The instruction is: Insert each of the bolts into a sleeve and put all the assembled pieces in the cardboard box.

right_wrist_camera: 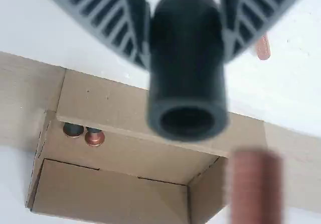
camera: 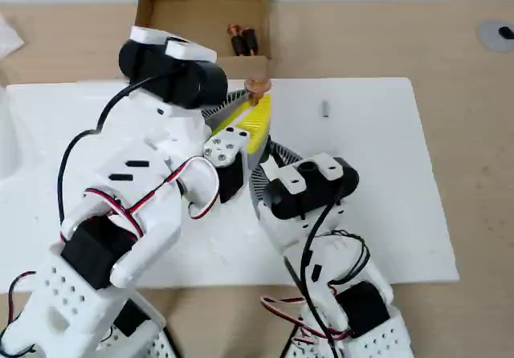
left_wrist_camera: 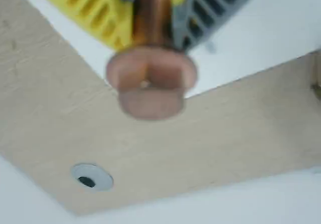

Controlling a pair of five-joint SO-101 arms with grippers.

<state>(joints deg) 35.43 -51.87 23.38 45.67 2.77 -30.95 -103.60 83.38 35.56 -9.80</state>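
A white sheet (camera: pixel 385 181) covers the middle of your wooden counter (camera: pixel 474 173). At the counter's far right corner you'll see a round grey grommet (camera: pixel 496 34) (dark hole in it). Something white (camera: pixel 6 137), cut off, sits at its left edge.

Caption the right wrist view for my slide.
Right gripper, jaws shut on a sleeve, faces the box holding two pieces; a bolt in the foreground.

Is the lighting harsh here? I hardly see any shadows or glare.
High view: the light looks soft, with only faint shadows beside the arms on the white board. Left wrist view: no glare on the bolt. Right wrist view: the bore of the sleeve is dark, and the cardboard box is dimmer inside.
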